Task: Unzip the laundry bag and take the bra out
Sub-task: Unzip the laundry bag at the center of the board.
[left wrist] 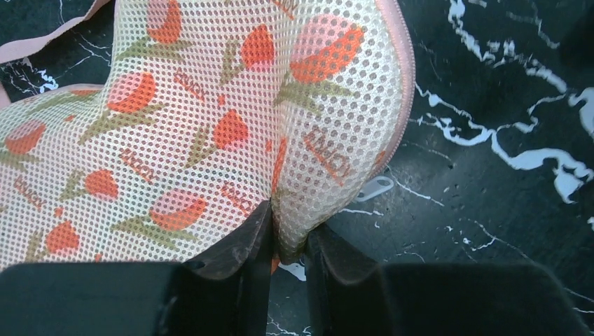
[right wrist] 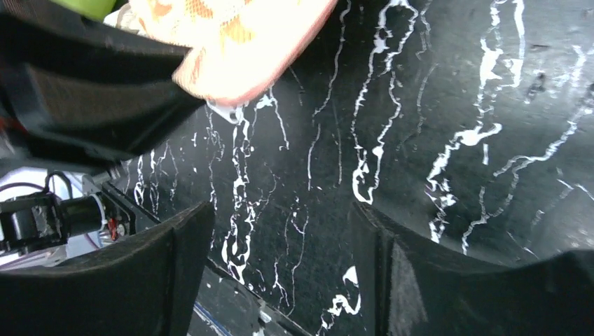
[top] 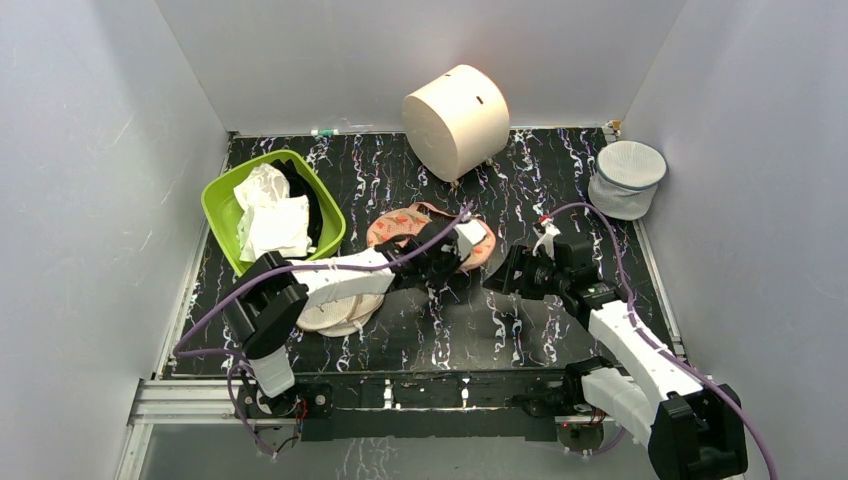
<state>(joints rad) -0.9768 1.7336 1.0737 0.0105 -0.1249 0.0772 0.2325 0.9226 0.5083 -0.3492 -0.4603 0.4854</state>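
Note:
The laundry bag point(top: 400, 222), a peach case with orange-red flowers, lies closed at mid-table. My left gripper point(top: 450, 263) is shut on a fold of mesh at its near rim; the left wrist view shows the bag point(left wrist: 210, 119) pinched between my gripper point(left wrist: 288, 241). A small white zipper pull point(left wrist: 373, 189) hangs from the rim just right of the pinch. My right gripper point(top: 502, 273) is open and empty, right of the bag; in its own view, the gripper point(right wrist: 284, 217) is over bare mat, with the bag's corner point(right wrist: 238, 42) and zipper pull point(right wrist: 228, 112) ahead. The bra is hidden.
A green basin point(top: 225, 195) with white cloths stands at the back left. A large white cylinder point(top: 455, 120) lies at the back. A white mesh basket point(top: 625, 180) is at the back right. Beige discs point(top: 340, 312) lie under my left arm.

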